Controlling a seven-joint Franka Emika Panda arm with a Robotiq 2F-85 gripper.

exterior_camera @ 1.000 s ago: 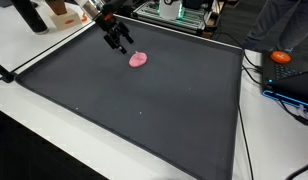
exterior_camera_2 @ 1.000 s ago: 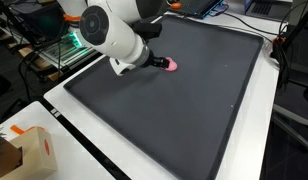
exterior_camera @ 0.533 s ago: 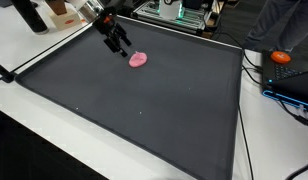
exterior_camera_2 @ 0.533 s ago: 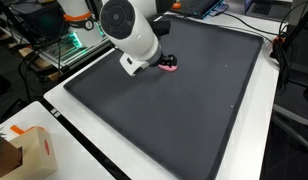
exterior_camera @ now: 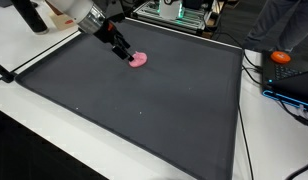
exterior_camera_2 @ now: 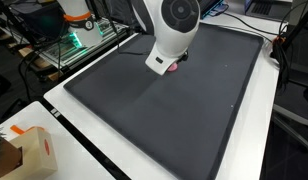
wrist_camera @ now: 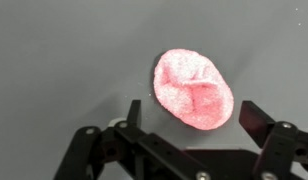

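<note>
A small pink, lumpy soft object lies on the dark grey mat. In the wrist view it sits just ahead of my gripper, between the lines of the two black fingers, which stand wide apart with nothing gripped. In an exterior view the gripper hovers right at the pink object, low over the mat's far left part. From the opposite side the white arm body hides most of the object, and only a pink sliver shows under it.
The dark mat covers most of a white table. An orange object and cables lie at the right edge. A cardboard box stands near the table corner. Equipment racks line the far side.
The arm has swung toward the pink object, so the open fingers now stand close around it. The object itself has not moved.
</note>
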